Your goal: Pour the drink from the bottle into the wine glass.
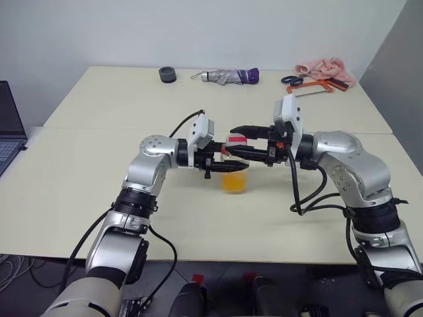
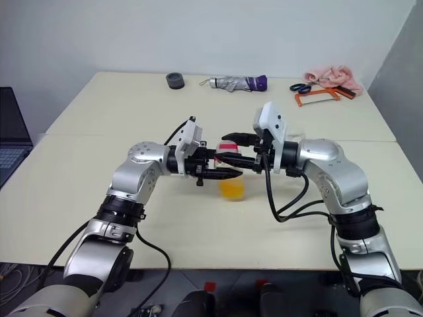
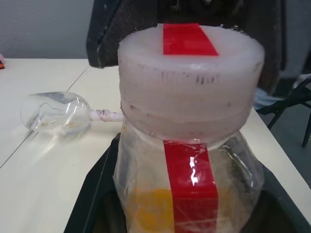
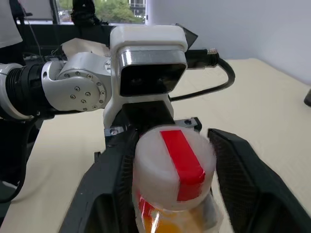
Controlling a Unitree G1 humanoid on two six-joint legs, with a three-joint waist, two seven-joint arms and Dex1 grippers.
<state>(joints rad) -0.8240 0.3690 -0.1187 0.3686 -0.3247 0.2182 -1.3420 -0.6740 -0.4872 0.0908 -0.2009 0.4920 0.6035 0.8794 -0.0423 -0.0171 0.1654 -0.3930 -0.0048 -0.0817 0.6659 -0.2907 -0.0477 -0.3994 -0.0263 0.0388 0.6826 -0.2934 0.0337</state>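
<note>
The bottle (image 1: pixel 235 173) stands upright on the table, with the orange drink (image 1: pixel 235 183) filling its lower part. My left gripper (image 1: pixel 225 164) reaches in from the left and is shut on the bottle just below the white-and-red cap (image 4: pixel 172 167). From the right, my right gripper (image 1: pixel 231 141) straddles the cap. One of its fingers (image 4: pixel 109 184) lies against the cap; the other stands off with a gap, so it is open. The wine glass (image 3: pixel 56 116) shows beyond the bottle in the left wrist view, where it appears to lie on its side on the table.
Along the far edge of the cream table (image 1: pixel 99 198) lie a black roll (image 1: pixel 168 74), a folded umbrella (image 1: pixel 228 76), scissors (image 1: pixel 291 80), an orange-framed saw (image 1: pixel 320 89) and a pink cloth (image 1: pixel 322 67). A laptop (image 1: pixel 10 132) sits at the far left.
</note>
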